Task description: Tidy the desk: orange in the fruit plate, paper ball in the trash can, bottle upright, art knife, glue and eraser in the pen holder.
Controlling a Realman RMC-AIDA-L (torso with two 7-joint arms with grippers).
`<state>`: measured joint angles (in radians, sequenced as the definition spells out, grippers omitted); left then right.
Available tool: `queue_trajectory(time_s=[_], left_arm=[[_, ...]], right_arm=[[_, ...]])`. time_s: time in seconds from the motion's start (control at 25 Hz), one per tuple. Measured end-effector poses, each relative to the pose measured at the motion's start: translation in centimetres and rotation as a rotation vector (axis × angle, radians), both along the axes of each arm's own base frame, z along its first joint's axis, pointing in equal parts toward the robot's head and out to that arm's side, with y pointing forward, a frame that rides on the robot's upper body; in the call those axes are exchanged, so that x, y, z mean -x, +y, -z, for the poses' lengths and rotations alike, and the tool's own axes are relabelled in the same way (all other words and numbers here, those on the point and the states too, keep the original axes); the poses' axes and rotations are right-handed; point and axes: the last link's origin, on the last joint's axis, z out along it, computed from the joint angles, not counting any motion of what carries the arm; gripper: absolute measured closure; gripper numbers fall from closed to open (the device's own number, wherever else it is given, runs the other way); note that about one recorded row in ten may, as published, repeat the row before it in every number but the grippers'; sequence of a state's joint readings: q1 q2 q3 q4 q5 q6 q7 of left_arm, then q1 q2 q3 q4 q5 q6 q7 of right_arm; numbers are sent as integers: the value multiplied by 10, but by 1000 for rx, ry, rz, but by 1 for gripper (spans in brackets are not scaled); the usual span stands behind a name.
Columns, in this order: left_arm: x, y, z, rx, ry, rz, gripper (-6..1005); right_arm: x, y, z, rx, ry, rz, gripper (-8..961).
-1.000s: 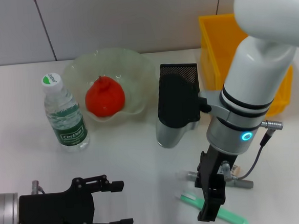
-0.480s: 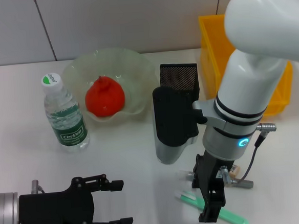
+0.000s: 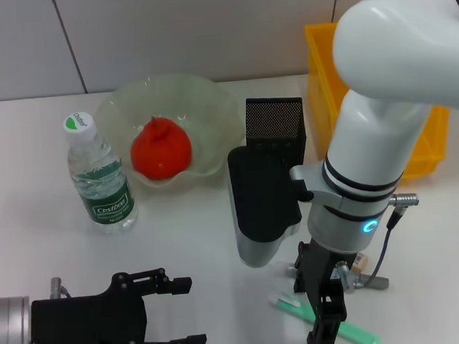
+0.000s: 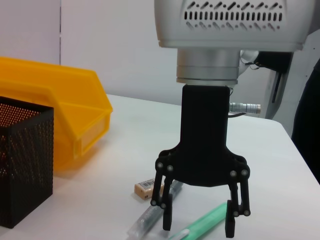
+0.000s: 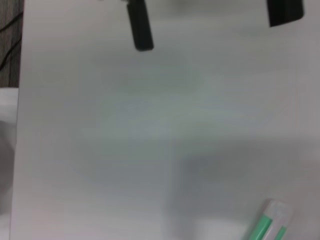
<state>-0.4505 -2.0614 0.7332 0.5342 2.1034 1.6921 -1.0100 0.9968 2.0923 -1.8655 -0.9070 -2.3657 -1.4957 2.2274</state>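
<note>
The orange (image 3: 161, 151) lies in the pale-green fruit plate (image 3: 130, 99). Left of it the bottle (image 3: 99, 178) stands upright. The black mesh pen holder (image 3: 274, 122) (image 4: 22, 161) stands beside the yellow trash can (image 3: 323, 79) (image 4: 60, 107). My right gripper (image 3: 324, 332) (image 4: 199, 229) points down, open, its fingers (image 4: 167, 216) astride the green art knife (image 3: 358, 336) (image 4: 202, 224) (image 5: 267, 225). The silver glue stick (image 3: 371, 280) (image 4: 149, 218) and the tan eraser (image 3: 360, 262) (image 4: 147, 186) lie close by. My left gripper (image 3: 178, 315) hovers open at the near left. The paper ball is out of view.
The right arm's bulky wrist hangs just in front of the pen holder. A cable and connector (image 3: 403, 200) stick out from that arm to the right. Bare white table lies between the bottle and my left gripper.
My right arm has lowered a little, keeping its gripper over the art knife. The left gripper has stayed where it was.
</note>
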Motion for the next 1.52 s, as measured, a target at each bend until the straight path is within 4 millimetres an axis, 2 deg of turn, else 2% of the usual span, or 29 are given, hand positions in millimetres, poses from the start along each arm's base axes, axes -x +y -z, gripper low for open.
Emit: queue_trajectory(time_s=[0.64, 1.52], left_arm=[[1, 0, 0, -5, -3, -3, 213], [1, -2, 0, -5, -6, -1, 213]], right_arm=[[-4, -3, 3, 8, -19, -18, 335], [-3, -1, 4, -5, -23, -26, 538]])
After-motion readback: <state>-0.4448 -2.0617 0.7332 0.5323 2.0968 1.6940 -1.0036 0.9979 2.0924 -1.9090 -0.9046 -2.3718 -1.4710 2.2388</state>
